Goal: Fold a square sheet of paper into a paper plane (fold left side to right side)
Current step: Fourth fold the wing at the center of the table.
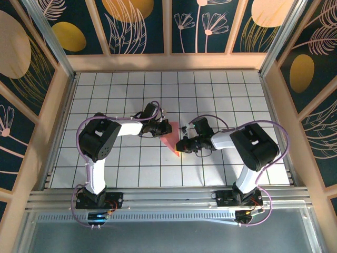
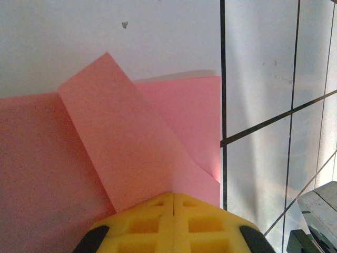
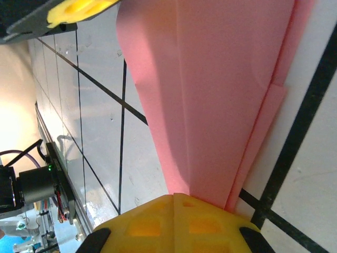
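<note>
item one: my left gripper (image 1: pixel 160 128), jaws closed flush, its yellow pads (image 2: pixel 150 224) meeting along a tight seam with no gap. in the left wrist view the tips rest at the near edge of the paper, and whether a layer is nipped between them i cannot tell. item two: my right gripper (image 1: pixel 182 143), likewise closed, its pads (image 3: pixel 142 226) pressed together at the narrow end of the same paper; again i cannot tell whether it is pinched or only touched. item three: the paper plane (image 1: pixel 170 138), salmon-pink and partly folded, lying flat on the table (image 1: pixel 126 95) near the middle, between my two grippers, wide end by the left one, point toward the near edge by the right one. in the left wrist view one flap is folded diagonally over the flatter layer, its free corner pointing away from my pads, and the paper's right edge lies just beside a black grid line (image 2: pixel 222 79). in the right wrist view the paper tapers toward my pads, with staggered layer edges along its right side. item four: the table surface, white, ruled in black squares. item five: both arms, bent inward from their bases at the near edge.
</note>
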Available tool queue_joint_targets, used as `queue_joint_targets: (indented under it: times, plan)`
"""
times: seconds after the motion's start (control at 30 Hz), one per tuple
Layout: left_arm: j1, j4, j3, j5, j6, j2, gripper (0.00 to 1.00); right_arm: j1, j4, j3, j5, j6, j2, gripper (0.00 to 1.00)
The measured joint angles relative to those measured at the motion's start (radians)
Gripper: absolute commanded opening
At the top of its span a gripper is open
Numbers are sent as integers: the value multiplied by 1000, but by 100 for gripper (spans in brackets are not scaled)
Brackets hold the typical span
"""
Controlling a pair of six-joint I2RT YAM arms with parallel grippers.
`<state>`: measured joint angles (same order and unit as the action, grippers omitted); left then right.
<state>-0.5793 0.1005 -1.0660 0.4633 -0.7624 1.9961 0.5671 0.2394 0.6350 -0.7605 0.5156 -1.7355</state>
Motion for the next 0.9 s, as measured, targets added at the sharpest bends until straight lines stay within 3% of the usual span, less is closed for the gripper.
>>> queue_joint_targets:
  times: [0.9]
  plan:
    - [0, 0, 0, 0, 0, 0, 0, 9, -11, -16, 5, -1, 14, 1]
